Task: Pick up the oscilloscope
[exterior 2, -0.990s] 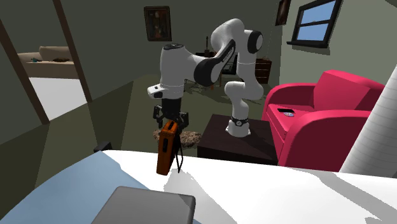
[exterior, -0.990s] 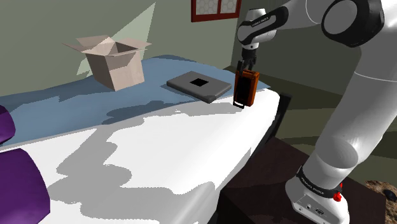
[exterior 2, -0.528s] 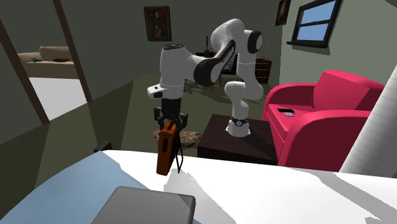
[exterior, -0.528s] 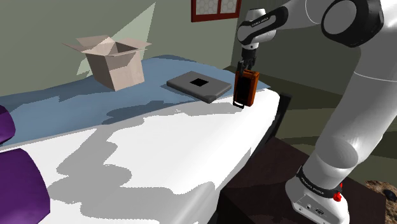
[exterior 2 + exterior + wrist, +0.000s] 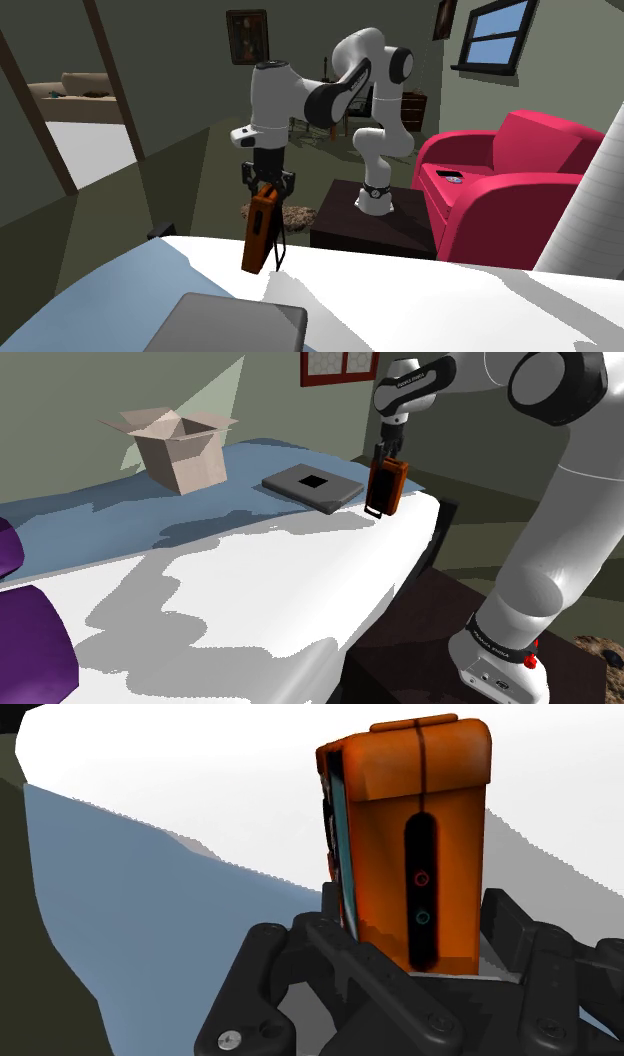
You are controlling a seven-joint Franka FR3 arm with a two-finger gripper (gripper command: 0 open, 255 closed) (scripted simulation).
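The end effector point(image 5: 385, 456) clamps the orange oscilloscope point(image 5: 385, 489), whose markings look unreadable.

I see a bedroom w/ olive-green walls point(image 5: 190, 60). Bed point(image 5: 250, 582) has a white cover and a blue blanket point(image 5: 110, 507) at the far end, w/ an open cardboard box point(image 5: 178, 449) on it. Red sofa point(image 5: 510, 165) sits near a window point(image 5: 497, 32) w/ blue sky. Framed pic point(image 5: 247, 37) on back wall. Beige couch point(image 5: 85, 84) in next rm.

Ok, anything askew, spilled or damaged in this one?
Nothing serious. The orange oscilloscope leans a little off vertical, but the end effector is shut on its upper end, so that looks like the grasp. The open cardboard box and grey slab rest on the bed; nothing is spilled.
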